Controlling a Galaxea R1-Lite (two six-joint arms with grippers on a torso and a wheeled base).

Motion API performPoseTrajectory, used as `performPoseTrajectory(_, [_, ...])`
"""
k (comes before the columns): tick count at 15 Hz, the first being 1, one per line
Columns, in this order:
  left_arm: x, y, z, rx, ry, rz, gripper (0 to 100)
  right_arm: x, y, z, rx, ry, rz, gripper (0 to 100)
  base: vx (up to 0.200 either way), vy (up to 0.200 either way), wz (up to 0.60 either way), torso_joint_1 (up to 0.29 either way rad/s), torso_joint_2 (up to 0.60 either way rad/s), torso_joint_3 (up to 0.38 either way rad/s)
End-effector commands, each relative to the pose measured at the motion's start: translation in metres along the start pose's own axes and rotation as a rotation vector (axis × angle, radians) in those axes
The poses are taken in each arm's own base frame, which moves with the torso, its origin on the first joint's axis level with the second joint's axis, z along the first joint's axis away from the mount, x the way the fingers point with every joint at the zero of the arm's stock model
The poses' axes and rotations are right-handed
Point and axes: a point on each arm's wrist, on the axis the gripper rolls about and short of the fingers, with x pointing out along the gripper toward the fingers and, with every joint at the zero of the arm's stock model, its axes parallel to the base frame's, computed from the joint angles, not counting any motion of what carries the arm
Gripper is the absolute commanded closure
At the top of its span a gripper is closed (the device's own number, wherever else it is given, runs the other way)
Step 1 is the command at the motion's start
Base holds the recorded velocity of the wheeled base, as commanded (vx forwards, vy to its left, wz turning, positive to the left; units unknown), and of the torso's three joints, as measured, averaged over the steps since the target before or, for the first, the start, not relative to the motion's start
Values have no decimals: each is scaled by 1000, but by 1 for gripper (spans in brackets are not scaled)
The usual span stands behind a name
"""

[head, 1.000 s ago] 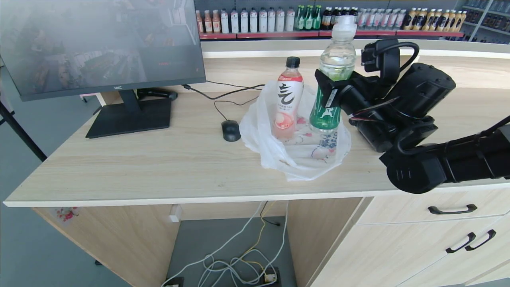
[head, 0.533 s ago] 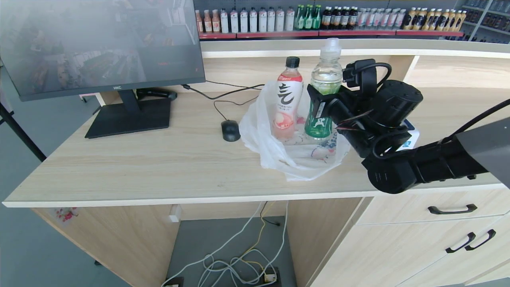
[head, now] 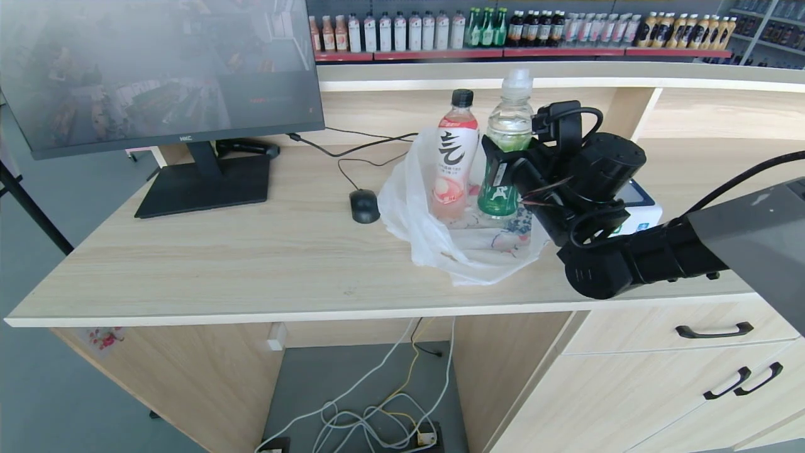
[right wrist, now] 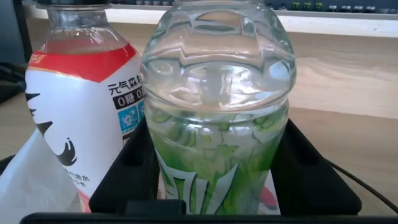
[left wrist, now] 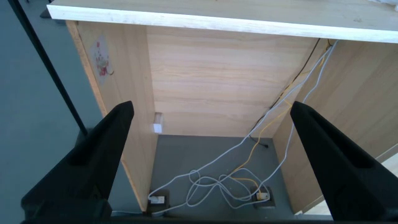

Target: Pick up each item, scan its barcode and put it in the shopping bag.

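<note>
1. The right gripper [head: 503, 168] is over the shopping bag [head: 440, 246] on the counter [head: 251, 251], and it pinches the green-label bottle [head: 510, 123] around the middle.
2. In the right wrist view the black fingers [right wrist: 127, 171] of the right gripper [right wrist: 221, 177] press against both sides of the green-label bottle [right wrist: 217, 81].
3. The green-label bottle stands upright with its white cap on top. Its lower end is inside the open mouth of the shopping bag, but I cannot tell whether the base touches the bag's bottom.
4. A pink-label bottle [head: 454, 157] with a black cap stands upright inside the shopping bag, just beside the green-label bottle on the side toward the monitor [head: 157, 69].
5. The right wrist view shows the pink-label bottle [right wrist: 74, 106] next to the held one, with the white shopping bag [right wrist: 28, 183] at its base.
6. The left gripper [left wrist: 211, 109] is at about counter level with its two fingers spread wide apart and nothing between them. It faces the wooden panel under the counter and the cables [left wrist: 230, 180] on the floor.
7. A black mouse [head: 364, 206] lies on the counter near the shopping bag, between the bag and the monitor's base.
8. A white device with a blue top [head: 640, 202] sits on the counter behind the right arm.
9. A shelf of bottles [head: 503, 28] runs along the back.
</note>
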Motion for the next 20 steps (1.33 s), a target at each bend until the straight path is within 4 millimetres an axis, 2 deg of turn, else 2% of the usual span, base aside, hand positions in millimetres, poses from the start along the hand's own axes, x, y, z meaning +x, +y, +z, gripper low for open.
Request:
performPoseTrajectory(1, [0,0,0,0,0,2,0,4,0,-9,-5,7,-7,100,0,0,0,0,0,0])
performPoseTrajectory(4, [0,0,0,0,0,2,0,7,-13,-12,-22,8,-35,100,0,0,0,0,0,0])
performPoseTrajectory(20, [0,0,0,0,0,0,0,-3,-9,-31,-25,55,-23,100,0,0,0,0,0,0])
